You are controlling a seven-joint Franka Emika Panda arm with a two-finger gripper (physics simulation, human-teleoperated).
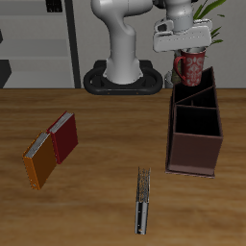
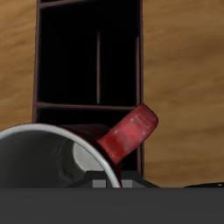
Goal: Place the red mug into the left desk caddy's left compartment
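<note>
The white Franka arm reaches out from its base, its gripper (image 1: 189,50) pointing down, fingers clamped on the red mug (image 1: 189,67)

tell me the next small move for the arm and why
Probably lower the red mug straight down, checking alignment first. The gripper holds it in the air above the back end of the left desk caddy. In the wrist view the caddy's pockets lie open beneath the mug. Whether it is centred over the left compartment is hard to tell.
</note>
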